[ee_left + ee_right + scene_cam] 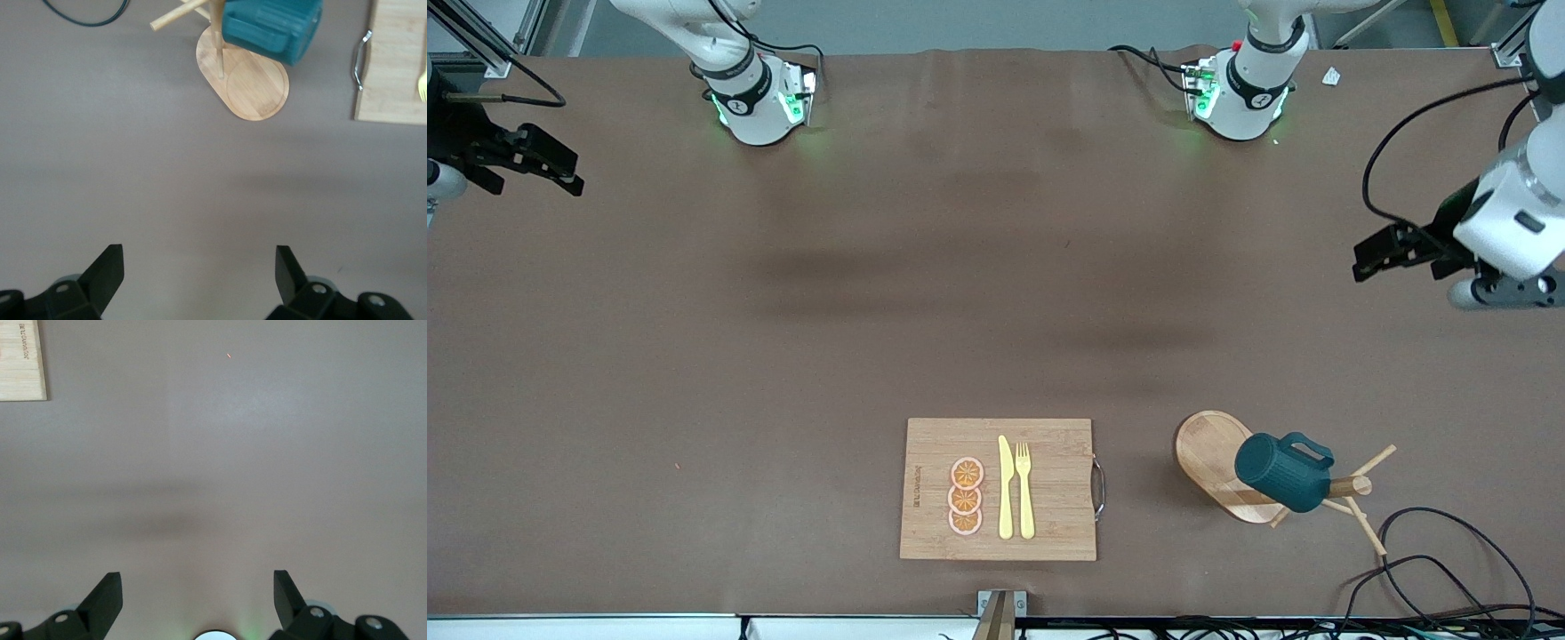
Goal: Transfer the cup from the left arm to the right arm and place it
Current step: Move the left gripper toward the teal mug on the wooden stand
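— Where, the small dark teal ribbed cup [1284, 471]?
— Hung on a wooden peg rack [1232, 467], beside the bamboo cutting board [1049, 489].
— And the tools?
— Left tool [1371, 255] and right tool [543, 169]: jaws wide, holding nothing, the left moving, the right waiting above the brown table [871, 293].

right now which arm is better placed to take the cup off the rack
Left. Its open gripper hangs over the table at the cup's end, and its wrist view shows the cup on the rack. The right gripper, also open, waits at the far end.
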Controlling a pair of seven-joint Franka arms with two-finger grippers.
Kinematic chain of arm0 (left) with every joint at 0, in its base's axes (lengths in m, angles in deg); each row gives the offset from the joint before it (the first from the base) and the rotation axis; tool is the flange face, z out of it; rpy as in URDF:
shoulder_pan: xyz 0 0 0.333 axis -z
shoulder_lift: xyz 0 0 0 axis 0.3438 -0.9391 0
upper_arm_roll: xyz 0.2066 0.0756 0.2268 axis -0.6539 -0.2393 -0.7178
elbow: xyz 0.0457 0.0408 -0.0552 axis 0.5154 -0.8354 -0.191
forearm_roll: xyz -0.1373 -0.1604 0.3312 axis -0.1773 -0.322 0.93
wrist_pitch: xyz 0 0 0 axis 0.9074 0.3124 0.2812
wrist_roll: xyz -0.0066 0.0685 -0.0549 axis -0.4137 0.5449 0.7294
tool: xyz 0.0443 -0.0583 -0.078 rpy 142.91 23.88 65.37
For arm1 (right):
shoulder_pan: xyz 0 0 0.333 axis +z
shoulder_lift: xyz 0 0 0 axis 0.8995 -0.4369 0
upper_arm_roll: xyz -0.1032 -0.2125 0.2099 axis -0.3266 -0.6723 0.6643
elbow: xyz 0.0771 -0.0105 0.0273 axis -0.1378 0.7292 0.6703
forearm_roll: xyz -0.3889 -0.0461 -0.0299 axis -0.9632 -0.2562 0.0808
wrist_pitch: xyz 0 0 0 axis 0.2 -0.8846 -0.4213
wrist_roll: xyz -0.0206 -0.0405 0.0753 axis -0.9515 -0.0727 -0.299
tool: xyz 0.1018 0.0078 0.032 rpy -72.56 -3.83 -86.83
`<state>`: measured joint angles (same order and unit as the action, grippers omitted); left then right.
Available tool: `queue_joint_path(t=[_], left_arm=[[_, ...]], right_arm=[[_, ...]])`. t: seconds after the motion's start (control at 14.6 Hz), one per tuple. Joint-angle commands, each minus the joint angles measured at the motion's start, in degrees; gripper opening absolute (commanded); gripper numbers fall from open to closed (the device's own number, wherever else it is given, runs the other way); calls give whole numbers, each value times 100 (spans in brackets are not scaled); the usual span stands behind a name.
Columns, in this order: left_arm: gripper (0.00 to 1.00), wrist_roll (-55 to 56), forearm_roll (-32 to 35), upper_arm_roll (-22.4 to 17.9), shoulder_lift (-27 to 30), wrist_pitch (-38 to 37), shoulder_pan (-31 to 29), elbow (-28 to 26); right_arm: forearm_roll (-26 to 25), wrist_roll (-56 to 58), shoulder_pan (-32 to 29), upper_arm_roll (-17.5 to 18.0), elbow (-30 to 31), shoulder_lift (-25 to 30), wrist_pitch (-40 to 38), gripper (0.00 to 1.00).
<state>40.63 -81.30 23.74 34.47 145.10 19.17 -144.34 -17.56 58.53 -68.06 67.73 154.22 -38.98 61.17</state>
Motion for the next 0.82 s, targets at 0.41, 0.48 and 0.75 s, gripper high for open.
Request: queue_joint_path(t=[0.41, 0.48, 0.75], left_arm=[[100, 2561, -560, 9, -608, 1498, -12, -72], [100, 2729, -648, 9, -582, 1849, -12, -301], [100, 3441, -1271, 18, -345, 2852, -179, -1180]], right_arm=[[23, 55, -16, 40, -87, -24, -185, 100], [23, 46, -16, 40, -87, -24, -176, 100], [23, 55, -16, 31, -87, -24, -176, 100]])
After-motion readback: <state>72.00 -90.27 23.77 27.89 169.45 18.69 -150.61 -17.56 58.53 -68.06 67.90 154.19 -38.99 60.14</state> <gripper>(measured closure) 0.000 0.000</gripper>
